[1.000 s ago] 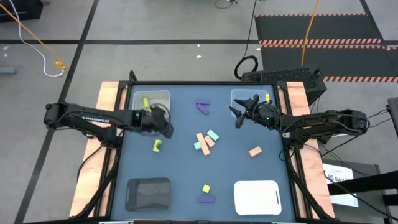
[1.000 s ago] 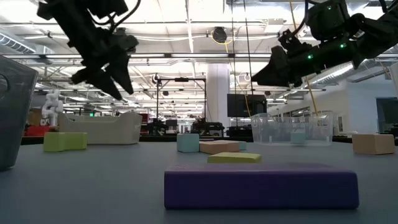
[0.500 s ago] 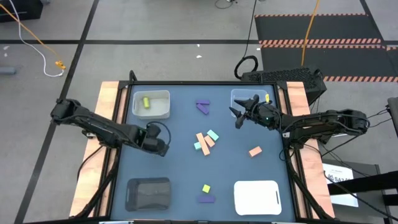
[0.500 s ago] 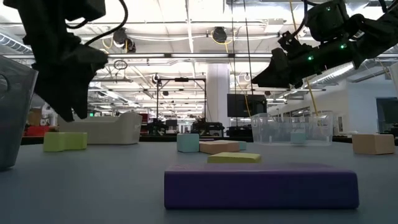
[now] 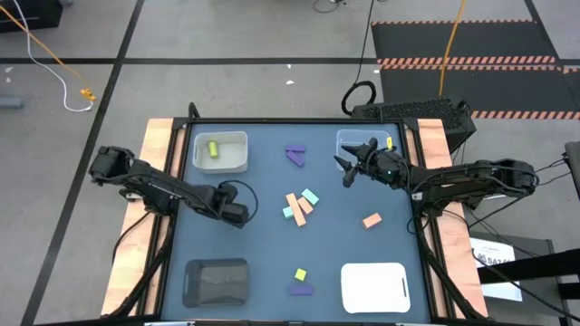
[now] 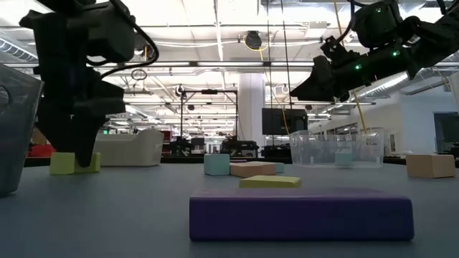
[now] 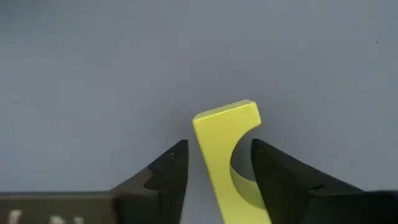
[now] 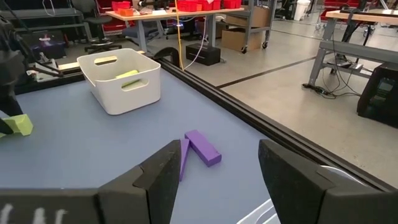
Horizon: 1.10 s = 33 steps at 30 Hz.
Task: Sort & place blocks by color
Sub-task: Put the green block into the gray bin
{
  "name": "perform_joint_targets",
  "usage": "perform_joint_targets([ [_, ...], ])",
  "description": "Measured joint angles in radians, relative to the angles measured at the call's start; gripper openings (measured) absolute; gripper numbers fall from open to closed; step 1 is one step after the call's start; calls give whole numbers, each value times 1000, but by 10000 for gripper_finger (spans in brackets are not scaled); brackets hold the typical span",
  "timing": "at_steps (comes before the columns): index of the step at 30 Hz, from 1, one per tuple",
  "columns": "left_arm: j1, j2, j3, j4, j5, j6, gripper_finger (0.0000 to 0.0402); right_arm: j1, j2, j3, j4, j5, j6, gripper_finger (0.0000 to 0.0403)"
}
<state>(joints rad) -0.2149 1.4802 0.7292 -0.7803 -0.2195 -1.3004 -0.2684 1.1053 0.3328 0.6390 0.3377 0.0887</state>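
Note:
My left gripper (image 5: pixel 237 215) is open and low over a yellow-green arch block (image 7: pixel 225 155) that lies flat on the table. Its fingers stand on either side of the block's end. In the high view the gripper hides the block; in the low view it (image 6: pixel 61 163) shows beside the fingers (image 6: pixel 80 147). My right gripper (image 5: pixel 348 168) is open and hovers above the table near the clear tray (image 5: pixel 361 142). Other blocks lie loose: a purple pair (image 5: pixel 295 155), a salmon and mint cluster (image 5: pixel 299 205), a salmon one (image 5: pixel 372 220), a yellow one (image 5: pixel 300 273), a purple one (image 5: pixel 302 290).
A white tray (image 5: pixel 221 151) at the far left holds a yellow-green block (image 5: pixel 213 149). The clear tray holds a yellow block (image 6: pixel 344 158). A black tray (image 5: pixel 216 281) and a white tray (image 5: pixel 374 285) sit along the near edge. Wooden rails border the table's left and right sides.
My left gripper has moved from beside the white tray toward the near edge and come down over the yellow-green arch block. The block has stayed where it was. My right arm has kept still.

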Motion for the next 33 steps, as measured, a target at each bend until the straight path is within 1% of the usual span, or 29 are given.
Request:
perform_joint_targets([
  [2,8,0,0,0,10,23,133,0,0,0,0,0,0,205],
  [6,7,0,0,32,11,69,42,0,0,0,0,0,0,205],
  [8,7,-1,0,107,11,107,40,0,0,0,0,0,0,205],
  [10,7,-8,-1,231,11,178,40,0,0,0,0,0,-3,205],
  [14,18,-9,-1,581,11,390,49,0,0,0,0,0,-4,205],
  [16,30,-9,-1,801,-6,540,50,0,0,0,0,0,-4,205],
  [19,51,-9,-1,1178,-40,813,45,0,0,0,6,0,-4,205],
  [22,67,-9,-1,1544,-43,1083,45,0,0,0,8,0,0,205],
  [23,68,-10,-1,1651,-42,1161,46,0,0,0,7,0,1,205],
  [25,68,-10,0,1808,-26,1293,50,0,0,0,7,0,2,205],
  [27,68,-11,0,1898,-4,1378,50,0,0,0,7,0,3,205],
  [28,68,-11,0,1918,5,1400,50,0,0,0,6,0,3,205],
  [30,68,-11,0,1933,10,1420,47,0,0,0,7,0,3,205],
  [33,70,-11,0,1908,10,1418,45,0,0,0,7,0,3,205],
])
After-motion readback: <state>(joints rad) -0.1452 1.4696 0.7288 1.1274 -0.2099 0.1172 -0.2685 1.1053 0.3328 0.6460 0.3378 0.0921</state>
